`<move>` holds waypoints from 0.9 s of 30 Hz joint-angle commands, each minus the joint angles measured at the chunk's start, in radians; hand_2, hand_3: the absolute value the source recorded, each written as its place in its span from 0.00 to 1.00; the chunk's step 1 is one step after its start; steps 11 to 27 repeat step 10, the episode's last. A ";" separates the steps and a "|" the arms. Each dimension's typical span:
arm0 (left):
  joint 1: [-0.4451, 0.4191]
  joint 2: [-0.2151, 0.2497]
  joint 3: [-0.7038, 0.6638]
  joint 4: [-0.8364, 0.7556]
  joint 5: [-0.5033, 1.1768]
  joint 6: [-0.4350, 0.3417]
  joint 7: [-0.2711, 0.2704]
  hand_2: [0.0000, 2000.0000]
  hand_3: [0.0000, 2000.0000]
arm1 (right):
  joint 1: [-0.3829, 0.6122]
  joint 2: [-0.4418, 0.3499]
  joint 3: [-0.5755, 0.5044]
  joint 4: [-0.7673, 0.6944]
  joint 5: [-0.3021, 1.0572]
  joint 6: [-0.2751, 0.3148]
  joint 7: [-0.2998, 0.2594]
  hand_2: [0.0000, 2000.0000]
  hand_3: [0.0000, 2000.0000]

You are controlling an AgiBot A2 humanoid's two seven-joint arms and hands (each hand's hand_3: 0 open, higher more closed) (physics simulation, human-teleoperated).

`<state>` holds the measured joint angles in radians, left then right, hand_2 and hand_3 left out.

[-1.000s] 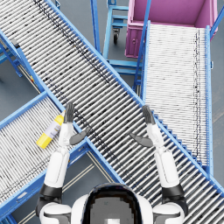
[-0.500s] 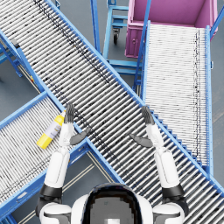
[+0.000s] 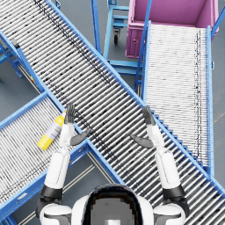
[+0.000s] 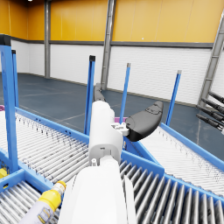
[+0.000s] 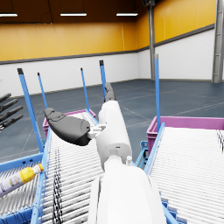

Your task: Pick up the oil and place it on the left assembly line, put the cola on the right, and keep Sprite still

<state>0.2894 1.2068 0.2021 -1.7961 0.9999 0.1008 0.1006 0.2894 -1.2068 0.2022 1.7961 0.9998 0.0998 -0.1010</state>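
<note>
Here, blue roller conveyors (image 3: 103, 94) fill a yellow-walled hall (image 4: 153, 19), oil bottle (image 3: 50, 134) lying on the left one; left robot hand (image 3: 70, 128) and right robot hand (image 3: 150, 130) spread, empty.

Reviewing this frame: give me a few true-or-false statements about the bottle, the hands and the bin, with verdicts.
1. The yellow bottle lies on its side on the left conveyor. True.
2. The left hand holds the bottle. False: its fingers are spread and it holds nothing; the bottle lies beside it.
3. The right hand holds nothing. True.
4. The pink bin stands at the left conveyor's far end. False: it stands at the far end of the right conveyor.
</note>
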 commanded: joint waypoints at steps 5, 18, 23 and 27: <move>0.000 0.000 0.000 0.000 0.000 0.000 0.000 0.00 0.00 | 0.000 0.000 0.000 0.000 0.000 0.000 0.000 0.00 0.00; 0.000 0.000 0.000 0.000 0.000 0.000 0.000 0.00 0.00 | 0.000 0.000 0.000 0.000 0.000 0.000 0.000 0.00 0.00; 0.000 0.000 0.000 0.000 0.000 0.000 0.000 0.00 0.00 | 0.000 0.000 0.000 0.000 0.000 0.000 0.000 0.00 0.00; 0.000 0.000 0.000 0.000 0.000 0.000 0.000 0.00 0.00 | 0.000 0.000 0.000 0.000 0.000 0.000 0.000 0.00 0.00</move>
